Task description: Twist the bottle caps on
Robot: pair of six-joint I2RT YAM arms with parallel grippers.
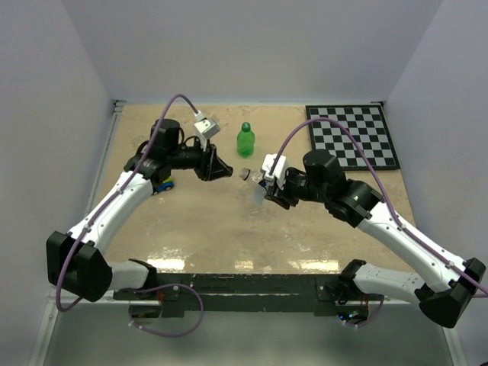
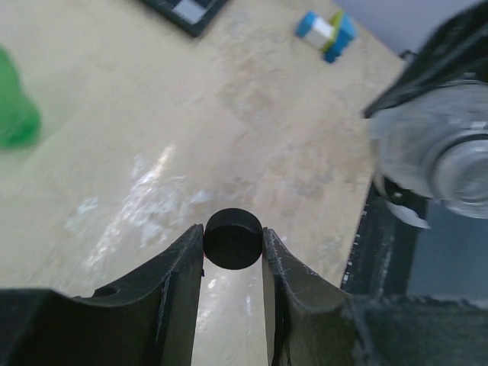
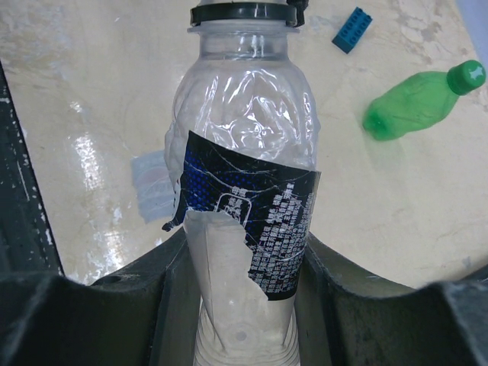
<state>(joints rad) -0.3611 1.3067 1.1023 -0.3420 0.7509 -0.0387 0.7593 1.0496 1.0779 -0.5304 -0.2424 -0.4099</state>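
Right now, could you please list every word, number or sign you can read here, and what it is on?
No text can be read.
Torn dark label on the clear plastic bottle: white print, too blurred to read.
Pale bluish scrap behind it: nothing legible.

A black-and-white checkerboard (image 1: 353, 136) lies flat on the beige table (image 1: 213, 229), well to the right of the right claw (image 1: 258, 181). A blue brick (image 3: 351, 30) sits far ahead of that claw. A pale scrap (image 3: 152, 184), possibly torn label, lies to its left. Blue-and-white bricks (image 2: 326, 33) rest far ahead of the left claw (image 2: 233, 240).
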